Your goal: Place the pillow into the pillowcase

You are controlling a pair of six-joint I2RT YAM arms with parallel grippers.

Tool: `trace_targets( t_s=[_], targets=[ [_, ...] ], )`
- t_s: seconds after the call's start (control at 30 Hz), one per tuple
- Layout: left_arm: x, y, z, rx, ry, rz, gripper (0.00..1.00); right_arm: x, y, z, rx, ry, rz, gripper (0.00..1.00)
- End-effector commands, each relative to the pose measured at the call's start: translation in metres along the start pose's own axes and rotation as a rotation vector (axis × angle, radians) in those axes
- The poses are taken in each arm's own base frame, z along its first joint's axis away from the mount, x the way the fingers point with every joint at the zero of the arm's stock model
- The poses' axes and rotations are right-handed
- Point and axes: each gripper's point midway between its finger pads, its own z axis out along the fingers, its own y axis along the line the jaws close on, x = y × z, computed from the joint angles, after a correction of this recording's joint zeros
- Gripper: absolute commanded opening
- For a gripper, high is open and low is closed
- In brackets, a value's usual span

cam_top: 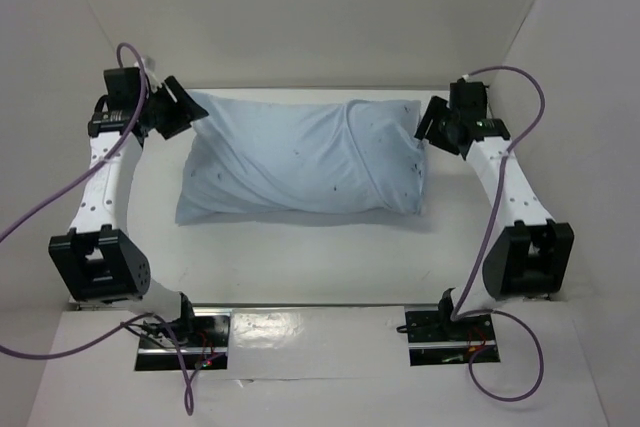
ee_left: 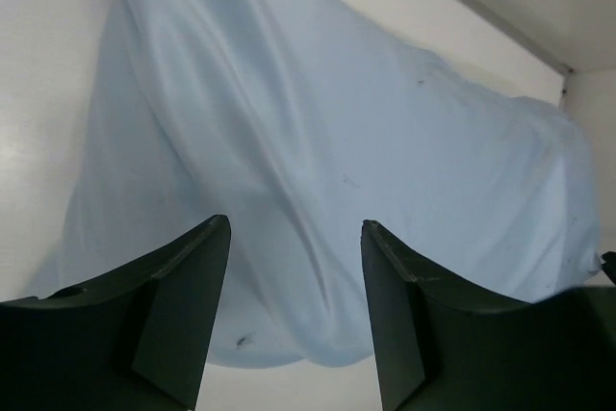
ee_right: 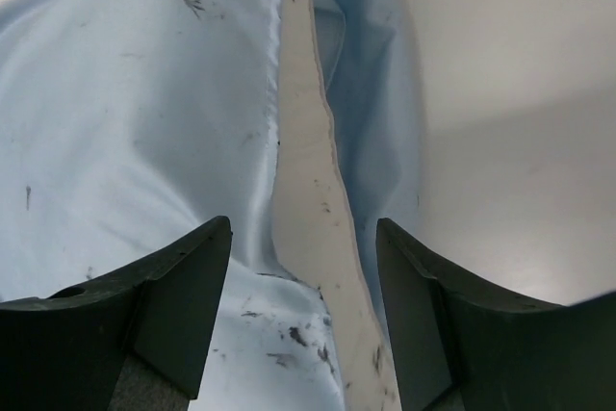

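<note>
Pillowcase (cam_top: 300, 162) lies plump on counter (cam_top: 300, 267); pillow (ee_right: 303, 190) glimpsed at open end. Left claw (cam_top: 182, 107) and right claw (cam_top: 432, 121) released, empty. Insertion judged near complete; open end to be checked.

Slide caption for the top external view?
Plump pale-blue pillowcase lies between the open left end effector and open right end effector.

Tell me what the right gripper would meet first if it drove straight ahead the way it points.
Most likely the pillow: a pale strip of it shows dead ahead of the right gripper, between folds of the pillowcase. Its open fingers would catch those blue folds too. Depth is unclear.
</note>
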Motion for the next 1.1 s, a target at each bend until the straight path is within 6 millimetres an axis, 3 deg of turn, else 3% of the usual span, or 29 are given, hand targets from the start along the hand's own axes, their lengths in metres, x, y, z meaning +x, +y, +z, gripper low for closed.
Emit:
trace_targets(
  t_s=[0.0,0.07,0.1,0.17,0.2,0.33,0.5,0.57,0.67,0.8,0.87,0.9,1.0,1.03,1.07],
  targets=[
    [0.027,0.020,-0.021,-0.088,0.008,0.025,0.69,0.029,-0.006,-0.018,-0.041,0.019,0.036,0.69],
    [0.037,0.016,-0.029,-0.077,0.018,0.030,0.69,0.043,-0.007,-0.033,-0.074,0.022,0.036,0.69],
    [0.041,0.013,-0.037,-0.064,0.020,0.044,0.69,0.067,-0.015,-0.030,-0.067,0.072,0.050,0.69],
    [0.045,0.013,-0.042,-0.079,0.028,0.047,0.69,0.080,-0.017,-0.038,-0.083,0.080,0.050,0.69],
    [0.043,0.010,-0.043,-0.075,0.020,0.050,0.69,0.096,-0.021,-0.036,-0.081,0.115,0.061,0.69],
    [0.036,-0.003,-0.053,-0.048,0.006,0.073,0.69,0.113,-0.019,-0.036,-0.131,0.150,0.040,0.65],
    [0.042,-0.014,-0.049,-0.026,0.024,0.084,0.68,0.100,-0.011,-0.034,-0.173,0.100,0.023,0.46],
    [0.045,-0.016,-0.046,-0.023,0.037,0.087,0.68,0.089,-0.007,-0.036,-0.178,0.067,0.021,0.24],
    [0.046,-0.017,-0.045,-0.025,0.038,0.084,0.68,0.089,-0.015,-0.036,-0.128,0.069,0.033,0.00],
    [0.052,-0.020,-0.039,-0.030,0.061,0.081,0.68,0.068,-0.029,-0.058,-0.035,-0.030,0.072,0.00],
    [0.047,-0.028,-0.042,-0.013,0.048,0.093,0.68,0.043,-0.036,-0.081,0.019,-0.123,0.089,0.00],
    [0.046,-0.026,-0.040,-0.029,0.050,0.090,0.68,0.037,-0.052,-0.090,0.111,-0.151,0.092,0.00],
    [0.044,-0.029,-0.041,-0.033,0.048,0.096,0.68,0.019,-0.075,-0.122,0.256,-0.222,0.124,0.00],
    [0.042,-0.035,-0.042,-0.021,0.041,0.105,0.68,0.013,-0.097,-0.131,0.378,-0.268,0.141,0.00],
    [0.042,-0.032,-0.039,-0.034,0.044,0.103,0.68,0.015,-0.106,-0.129,0.434,-0.259,0.141,0.00]
  ],
)
